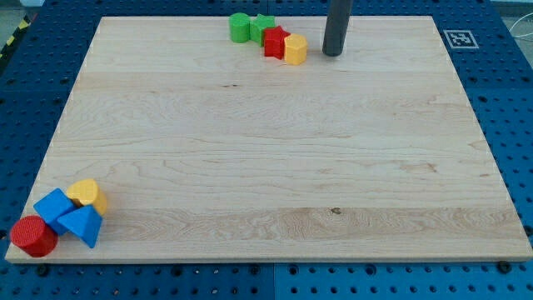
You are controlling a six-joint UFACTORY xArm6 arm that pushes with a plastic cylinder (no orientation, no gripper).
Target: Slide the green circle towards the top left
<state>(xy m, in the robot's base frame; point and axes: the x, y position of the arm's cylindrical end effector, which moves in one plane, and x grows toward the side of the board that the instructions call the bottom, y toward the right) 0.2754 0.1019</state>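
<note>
Blue pegboard frames the pale wooden worktop (pixel 275 150). My tip (pixel 333 53) rests near the frame's top edge, just right of a row there: green circle (pixel 240 27) leftmost, then green star (pixel 263 25), red block (pixel 275 42) and yellow hexagon (pixel 295 49). I have no fingers, only the rod, holding nothing. At lower left cluster a red cylinder (pixel 33 236), two blue blocks (pixel 55 206) (pixel 82 225) and a yellow block (pixel 87 194).

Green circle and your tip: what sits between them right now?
In the camera view, the green star, red block and yellow hexagon lie between my tip and the green circle.
</note>
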